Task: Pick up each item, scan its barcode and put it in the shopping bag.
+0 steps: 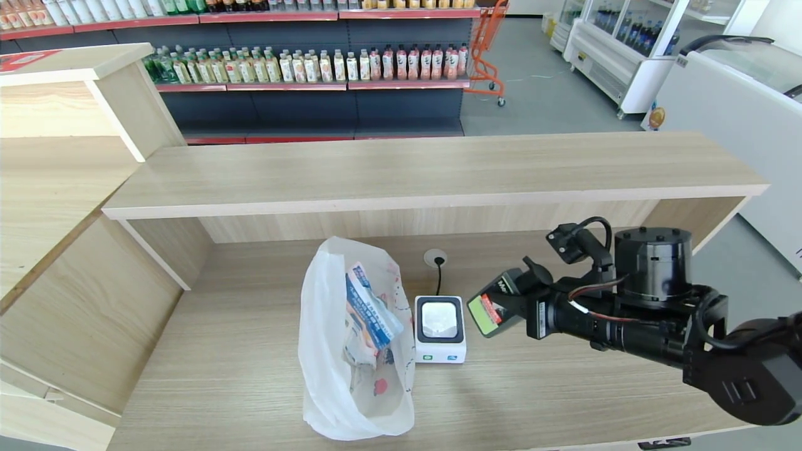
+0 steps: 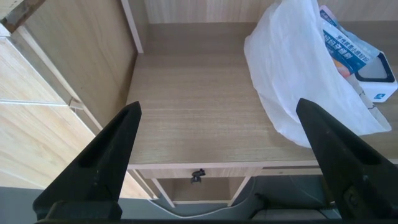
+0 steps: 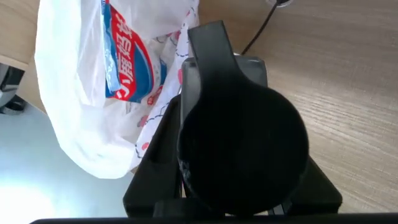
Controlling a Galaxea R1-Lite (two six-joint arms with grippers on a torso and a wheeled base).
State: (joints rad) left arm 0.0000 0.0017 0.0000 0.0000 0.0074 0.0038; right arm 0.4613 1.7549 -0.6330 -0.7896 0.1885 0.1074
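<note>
My right gripper [image 1: 515,295] is shut on a dark round container [image 1: 501,305], held on its side just right of the white barcode scanner [image 1: 440,331] and above the counter. Its green and red labelled end faces the scanner. In the right wrist view the container [image 3: 242,146] hides most of the scanner [image 3: 254,62]. A white shopping bag [image 1: 326,357] lies open left of the scanner, with a blue and white packet [image 1: 371,307] inside. My left gripper [image 2: 217,162] is open and holds nothing, out over the counter's front edge, with the bag [image 2: 292,74] farther off.
The scanner's cable [image 1: 438,277] runs back to a grommet [image 1: 435,257]. A raised counter ledge [image 1: 438,169] overhangs the back, and a wooden side panel [image 1: 88,313] closes the left. Bare worktop [image 1: 238,351] lies left of the bag and in front of the scanner.
</note>
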